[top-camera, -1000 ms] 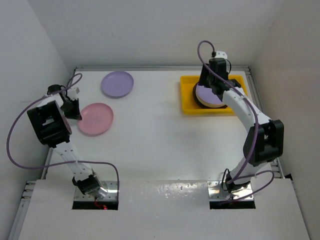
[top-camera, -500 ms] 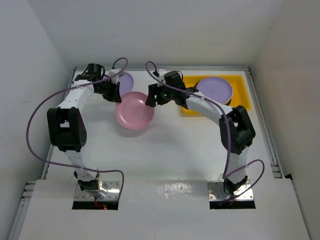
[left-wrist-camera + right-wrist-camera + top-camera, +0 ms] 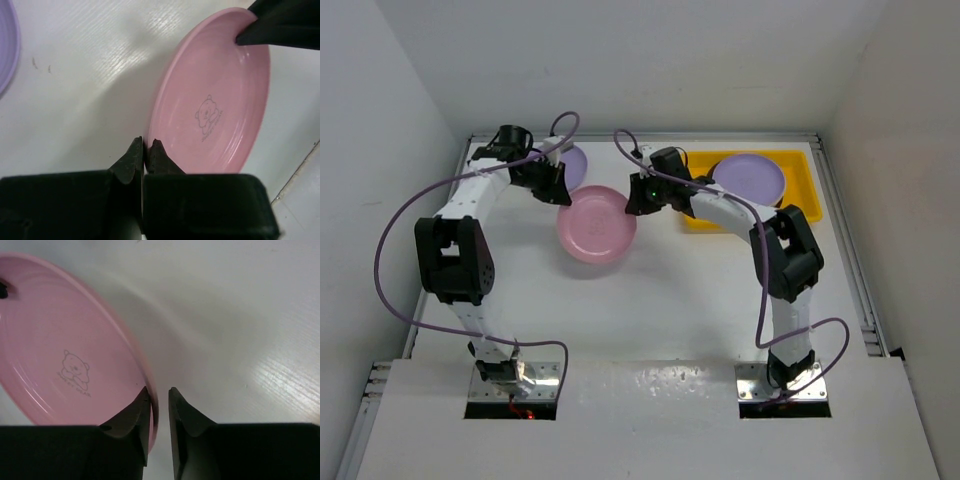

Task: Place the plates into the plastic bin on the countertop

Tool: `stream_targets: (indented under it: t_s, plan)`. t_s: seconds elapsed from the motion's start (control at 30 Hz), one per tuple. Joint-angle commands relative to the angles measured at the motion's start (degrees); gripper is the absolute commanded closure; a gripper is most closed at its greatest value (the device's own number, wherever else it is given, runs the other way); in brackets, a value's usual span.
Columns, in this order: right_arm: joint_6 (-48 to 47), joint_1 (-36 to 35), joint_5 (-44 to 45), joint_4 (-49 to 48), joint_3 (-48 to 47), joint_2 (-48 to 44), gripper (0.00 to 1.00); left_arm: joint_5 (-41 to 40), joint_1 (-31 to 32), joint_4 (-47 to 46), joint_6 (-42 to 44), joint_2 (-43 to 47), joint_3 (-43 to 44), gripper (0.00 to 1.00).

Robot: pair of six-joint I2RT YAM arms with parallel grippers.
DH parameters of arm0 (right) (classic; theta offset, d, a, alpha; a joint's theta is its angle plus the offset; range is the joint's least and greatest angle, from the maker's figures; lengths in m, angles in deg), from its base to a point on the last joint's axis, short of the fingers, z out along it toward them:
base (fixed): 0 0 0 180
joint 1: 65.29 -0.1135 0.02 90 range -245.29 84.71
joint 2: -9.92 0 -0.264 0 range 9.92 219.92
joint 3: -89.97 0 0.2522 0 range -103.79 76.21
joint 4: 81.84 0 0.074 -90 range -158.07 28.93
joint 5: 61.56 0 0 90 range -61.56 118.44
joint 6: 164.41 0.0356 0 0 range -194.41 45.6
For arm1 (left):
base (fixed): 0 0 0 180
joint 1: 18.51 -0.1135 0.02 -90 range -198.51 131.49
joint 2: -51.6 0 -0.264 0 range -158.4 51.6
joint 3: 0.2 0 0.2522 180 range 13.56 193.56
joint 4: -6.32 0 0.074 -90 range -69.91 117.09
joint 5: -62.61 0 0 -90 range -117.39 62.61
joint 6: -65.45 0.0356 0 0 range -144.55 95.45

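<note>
The pink plate (image 3: 597, 225) is held tilted above the middle of the white countertop (image 3: 650, 300). My left gripper (image 3: 560, 192) is shut on its left rim, as the left wrist view shows (image 3: 147, 142) with the pink plate (image 3: 215, 100) ahead. My right gripper (image 3: 633, 197) straddles its right rim; in the right wrist view the gripper (image 3: 159, 390) has one finger inside the pink plate (image 3: 60, 340) and a gap outside. A lilac plate (image 3: 750, 177) tops a stack in the yellow plastic bin (image 3: 800, 170). Another lilac plate (image 3: 575, 160) lies behind my left gripper.
The bin stands at the back right, close to the metal edging and the right wall. The second lilac plate shows at the left edge of the left wrist view (image 3: 7, 45). White walls enclose the back and both sides.
The pink plate went from lying at the left to being held mid-table, and has drifted slightly right. My right arm left the bin and came to the plate's right rim.
</note>
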Motion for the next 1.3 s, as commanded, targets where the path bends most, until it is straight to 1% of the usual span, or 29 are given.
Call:
stream_targets:
  t_s: [0.0, 0.03, 0.07, 0.1, 0.13, 0.17, 0.2, 0.23, 0.3, 0.33, 0.37, 0.4, 0.43, 0.47, 0.5, 0.53, 0.57, 0.63, 0.77, 0.9, 0.93, 0.97, 1.0, 1.07, 1.1, 1.13, 1.2, 1.23, 1.27]
  plan:
    - [1.0, -0.1, -0.6, -3.5, 0.7, -0.4, 0.81, 5.0, 1.0, 0.2, -0.6, 1.5, 2.4, 1.00]
    - [1.4, 0.0, -0.7, -3.6, 0.7, -0.4, 0.95, 5.0, 1.0, 0.2, -0.6, 1.0, 2.4, 1.00]
    - [2.0, 0.3, -0.5, -5.0, 1.2, -0.8, 1.00, 3.4, 1.0, 0.2, -1.1, 1.0, 3.0, 1.00]
    - [3.1, 0.3, -0.6, -5.2, 1.4, -1.2, 1.00, 2.7, 1.0, 0.2, -1.1, 1.0, 3.0, 1.00]
    - [3.8, 1.1, -0.7, -5.7, 1.6, -1.4, 1.00, 1.9, 1.0, 0.2, -1.1, 0.3, 3.0, 0.95]
    - [5.7, 1.7, -0.8, -6.8, 2.1, -2.6, 1.00, 0.9, 1.0, 0.2, -1.6, 0.3, 3.0, 0.55]
    - [7.8, 2.3, -0.9, -6.9, 2.2, -3.2, 1.00, -1.5, 1.0, 0.2, -2.3, 0.3, 3.5, 0.29]
    - [9.6, 4.5, -1.0, -7.0, 2.3, -3.7, 1.00, -2.7, 1.0, 0.2, -2.3, -0.3, 4.0, 0.01]
    - [12.0, 7.6, 0.4, -5.6, 2.2, -6.4, 1.00, -5.4, 0.4, 0.2, -2.8, -0.3, 4.7, 0.00]
    - [13.7, 10.6, 1.1, -4.0, 2.1, -7.0, 1.00, -8.3, -0.2, 0.2, -3.5, -0.3, 5.8, 0.00]
    - [14.5, 11.8, 3.7, -2.0, 2.0, -9.7, 1.00, -12.0, -1.1, 0.2, -4.4, -0.3, 6.9, 0.00]
    - [16.1, 15.6, 4.3, -0.7, 2.1, -10.6, 1.00, -12.1, -1.6, 0.2, -4.4, -0.9, 6.9, 0.00]
    - [17.0, 17.5, 5.1, 2.2, 2.3, -12.0, 1.00, -15.4, -1.6, 0.2, -4.4, -0.9, 7.4, 0.00]
    - [17.4, 22.9, 6.0, 5.3, 2.3, -12.6, 1.00, -16.6, -3.0, 0.2, -4.4, -0.9, 7.4, 0.00]
    - [17.8, 24.5, 10.6, 7.0, 2.7, -13.9, 1.00, -17.7, -3.0, 0.2, -4.4, -0.9, 7.4, 0.00]
    - [17.5, 28.2, 12.5, 10.7, 2.4, -14.3, 1.00, -18.8, -3.9, 0.2, -4.4, -0.9, 7.4, 0.00]
    - [16.7, 29.3, 18.0, 13.7, 2.0, -14.3, 1.00, -18.8, -4.7, 0.2, -4.4, -1.5, 7.4, 0.00]
    - [14.5, 30.6, 23.7, 16.7, 2.0, -14.9, 1.00, -20.2, -4.7, 0.2, -4.4, -2.2, 7.4, 0.00]
    - [13.1, 35.3, 27.2, 20.6, -0.3, -13.0, 1.00, -18.9, -5.3, 0.2, -4.9, -3.4, 7.4, 0.00]
    - [12.2, 36.6, 27.8, 20.8, -2.3, -10.8, 1.00, -17.6, -5.8, 0.2, -4.9, -4.4, 7.4, 0.00]
    - [12.4, 36.6, 27.9, 20.8, -2.9, -9.9, 0.94, -17.6, -5.8, 0.2, -4.9, -4.5, 7.4, 0.00]
    - [12.3, 36.9, 27.8, 20.9, -3.1, -9.3, 0.84, -18.1, -5.8, 0.2, -4.9, -4.5, 7.4, 0.00]
    - [12.5, 37.0, 28.2, 21.2, -3.3, -8.8, 0.71, -18.1, -5.8, 0.2, -4.9, -5.0, 7.4, 0.00]
    - [12.0, 37.1, 29.1, 21.6, -4.4, -7.2, 0.64, -19.4, -5.8, 0.2, -4.9, -5.0, 7.4, 0.00]
    - [11.5, 37.0, 29.6, 21.5, -4.8, -6.9, 0.58, -19.4, -5.8, -0.4, -4.9, -5.7, 7.4, 0.00]
    - [10.6, 37.1, 30.9, 20.5, -4.9, -6.4, 0.48, -20.2, -5.8, -0.9, -5.6, -5.7, 8.0, 0.00]
    - [9.1, 37.1, 30.9, 19.9, -4.9, -6.0, 0.46, -21.8, -5.8, -2.2, -6.5, -6.2, 8.0, 0.00]
    - [8.2, 37.1, 31.9, 20.1, -5.9, -5.3, 0.43, -22.5, -5.8, -3.6, -7.8, -7.6, 8.0, 0.00]
    - [7.5, 37.1, 32.2, 20.5, -6.9, -5.1, 0.41, -22.5, -5.8, -4.3, -8.5, -8.3, 8.6, 0.00]
